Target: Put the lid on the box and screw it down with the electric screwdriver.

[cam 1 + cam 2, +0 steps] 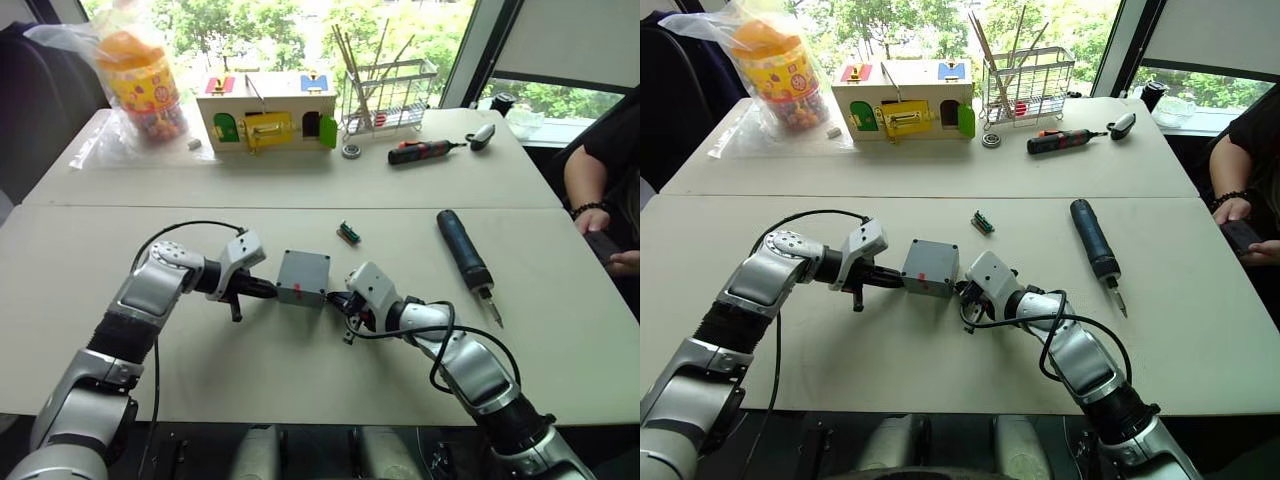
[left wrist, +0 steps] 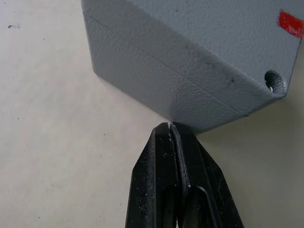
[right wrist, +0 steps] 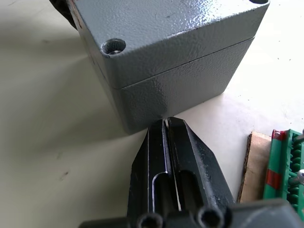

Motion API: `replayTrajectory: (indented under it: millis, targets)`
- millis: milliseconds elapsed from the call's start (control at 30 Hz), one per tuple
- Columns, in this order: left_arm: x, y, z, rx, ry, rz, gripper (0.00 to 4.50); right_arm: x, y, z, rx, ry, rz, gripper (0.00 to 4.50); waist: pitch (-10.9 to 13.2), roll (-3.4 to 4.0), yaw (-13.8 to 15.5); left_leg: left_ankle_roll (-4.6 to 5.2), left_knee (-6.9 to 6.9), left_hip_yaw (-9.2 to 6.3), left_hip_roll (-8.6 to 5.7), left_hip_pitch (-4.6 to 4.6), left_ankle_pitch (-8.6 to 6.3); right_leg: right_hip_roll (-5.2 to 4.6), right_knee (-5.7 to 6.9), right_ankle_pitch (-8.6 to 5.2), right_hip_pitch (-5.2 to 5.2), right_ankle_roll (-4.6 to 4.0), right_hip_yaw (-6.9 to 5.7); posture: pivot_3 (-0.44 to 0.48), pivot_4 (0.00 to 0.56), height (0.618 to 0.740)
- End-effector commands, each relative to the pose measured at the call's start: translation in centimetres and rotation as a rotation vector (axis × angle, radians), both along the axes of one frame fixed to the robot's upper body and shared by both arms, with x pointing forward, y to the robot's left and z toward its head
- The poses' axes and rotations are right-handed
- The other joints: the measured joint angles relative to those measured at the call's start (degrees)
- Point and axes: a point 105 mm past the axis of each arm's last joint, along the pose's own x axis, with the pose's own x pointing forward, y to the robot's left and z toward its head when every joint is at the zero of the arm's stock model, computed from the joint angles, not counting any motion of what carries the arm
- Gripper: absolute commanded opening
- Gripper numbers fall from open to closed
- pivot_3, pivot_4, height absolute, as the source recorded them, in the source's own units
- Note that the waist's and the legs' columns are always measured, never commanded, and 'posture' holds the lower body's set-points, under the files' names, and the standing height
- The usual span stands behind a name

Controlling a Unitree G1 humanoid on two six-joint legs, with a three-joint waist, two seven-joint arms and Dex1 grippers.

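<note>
Lid (image 3: 180, 28) already sits on the box (image 1: 302, 279) mid-worktop, between my left fingers (image 2: 176, 142) and right fingers (image 3: 167, 137), both pairs pressed together against opposite corners. Screwing is left, I judge: the driver (image 1: 463, 251) lies untouched, well to my right.

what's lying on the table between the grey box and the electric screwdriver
A small green part lies on the table between the box and the electric screwdriver, nearer the box, touching neither. Both eye views show it.

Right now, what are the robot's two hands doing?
Left gripper: shut, empty, tips against the box.
Right gripper: shut, empty, tips against the box.
</note>
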Motion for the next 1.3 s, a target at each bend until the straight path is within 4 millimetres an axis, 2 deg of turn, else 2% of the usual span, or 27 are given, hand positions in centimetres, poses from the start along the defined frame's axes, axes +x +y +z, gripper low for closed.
replayTrajectory:
  millis: [33, 167, 267, 333, 400, 467, 533, 633, 733, 900, 1000, 1167, 1200, 1233, 1300]
  targets:
    - [-0.3, -1.5, 1.1, -0.053, -0.029, -0.057, 0.0, -0.1, 1.5, 1.9, 0.054, -0.066, 0.056, 0.04, 0.0, 0.0, 0.02, 0.0, 0.0, 0.0, 0.0, 0.0, 0.0, 0.0, 0.0, 0.0, 0.0, 0.0, 0.0, 0.0, 0.15, 0.74]
    - [0.4, -0.6, 1.3, -0.034, -0.051, -0.024, 0.0, -0.6, 1.1, 2.4, 0.06, -0.07, 0.046, 0.04, 0.0, 0.01, 0.06, 0.0, 0.0, 0.0, 0.0, 0.0, 0.0, 0.0, 0.0, 0.0, 0.0, 0.0, 0.0, 0.0, 0.15, 0.74]
    - [1.0, 0.8, 2.4, -0.04, -0.077, 0.023, 0.0, -1.3, 0.1, 3.3, 0.079, -0.078, 0.013, 0.04, 0.02, 0.0, 0.06, 0.0, 0.0, 0.0, 0.0, -0.01, 0.0, -0.01, 0.0, 0.0, -0.01, 0.0, 0.0, 0.0, 0.15, 0.74]
    - [1.4, 1.6, 4.0, -0.099, -0.101, 0.074, 0.0, -2.0, -0.9, 4.2, 0.114, -0.076, -0.023, 0.04, 0.04, -0.01, 0.08, 0.0, 0.0, 0.0, 0.0, -0.02, 0.0, -0.01, 0.0, 0.0, -0.01, 0.0, 0.0, 0.0, 0.15, 0.74]
    - [1.8, 1.7, 7.2, -0.27, -0.147, 0.131, 0.0, -2.9, -2.1, 5.5, 0.159, -0.079, -0.057, 0.04, 0.13, -0.04, 0.11, 0.0, 0.0, -0.03, 0.01, -0.03, 0.0, -0.01, 0.0, 0.0, -0.01, 0.0, 0.0, 0.0, 0.15, 0.74]
    - [1.3, 1.6, 10.0, -0.385, -0.239, 0.126, 0.0, -3.7, -3.2, 6.7, 0.208, -0.078, -0.097, 0.04, 0.23, -0.09, 0.22, 0.0, 0.0, -0.04, 0.02, -0.05, 0.0, -0.04, 0.0, 0.0, -0.01, 0.0, -0.01, 0.0, 0.15, 0.74]
    - [0.4, 1.1, 10.6, -0.388, -0.216, 0.1, 0.0, -4.1, -4.1, 7.3, 0.227, -0.069, -0.13, 0.04, 0.23, -0.09, 0.23, 0.0, 0.0, -0.05, 0.02, -0.06, 0.0, -0.13, -0.05, 0.0, 0.02, 0.01, -0.01, 0.0, 0.15, 0.74]
    - [-1.5, -0.7, 10.5, -0.385, -0.131, -0.007, 0.0, -3.7, -5.6, 7.1, 0.257, -0.043, -0.214, 0.04, 0.24, -0.08, 0.28, 0.0, 0.0, -0.05, 0.01, -0.03, 0.0, -0.1, -0.08, 0.0, 0.08, 0.01, -0.01, 0.0, 0.15, 0.74]
    - [-2.8, -2.9, 9.8, -0.342, -0.113, -0.111, 0.0, -2.6, -6.3, 6.1, 0.251, -0.026, -0.247, 0.86, 0.24, -0.07, 0.24, 0.0, 0.0, -0.05, 0.0, -0.03, 0.0, -0.08, -0.08, 0.0, 0.08, 0.01, -0.01, 0.0, 0.15, 0.74]
    - [-3.8, -4.8, 8.3, -0.232, -0.165, -0.23, 0.0, -1.0, -6.3, 4.9, 0.256, -0.01, -0.266, 3.36, 0.3, -0.01, 0.02, -0.01, -0.01, -0.03, -0.01, -0.02, 0.0, -0.05, -0.09, 0.0, 0.06, 0.01, -0.01, 0.0, 0.15, 0.74]
    - [-3.6, -4.8, 8.0, -0.203, -0.19, -0.238, 0.0, -0.4, -6.3, 4.6, 0.28, 0.004, -0.279, 4.48, 0.32, 0.01, -0.03, -0.01, -0.07, -0.02, 0.0, -0.02, 0.0, -0.03, -0.09, 0.0, 0.03, 0.01, 0.0, 0.0, 0.15, 0.74]
    - [-3.2, -3.9, 7.6, -0.158, -0.21, -0.223, 0.0, -0.4, -5.5, 4.1, 0.316, 0.04, -0.261, 4.48, 0.36, 0.05, 0.05, -0.01, -0.08, -0.02, 0.0, -0.02, 0.0, -0.03, -0.11, 0.0, 0.03, 0.01, 0.0, 0.0, 0.15, 0.74]
    - [-3.1, -3.7, 7.5, -0.152, -0.212, -0.218, 0.0, -0.4, -5.4, 4.0, 0.315, 0.041, -0.257, 4.06, 0.36, 0.05, 0.05, -0.01, -0.07, -0.01, 0.0, -0.02, 0.0, -0.04, -0.11, 0.0, 0.04, 0.01, 0.0, 0.0, 0.15, 0.74]
    - [-3.0, -3.5, 7.5, -0.146, -0.214, -0.214, 0.0, -0.4, -5.3, 3.9, 0.314, 0.042, -0.253, 3.85, 0.36, 0.05, 0.08, -0.01, -0.08, -0.02, 0.0, -0.02, 0.0, -0.03, -0.12, 0.0, 0.04, 0.01, 0.0, 0.0, 0.15, 0.74]
    - [-2.8, -3.1, 7.3, -0.134, -0.218, -0.206, 0.0, -0.3, -5.0, 3.8, 0.317, 0.044, -0.252, 2.99, 0.37, 0.06, 0.09, -0.01, -0.07, -0.02, 0.0, -0.02, 0.0, -0.03, -0.12, 0.0, 0.04, 0.01, -0.01, 0.0, 0.15, 0.74]
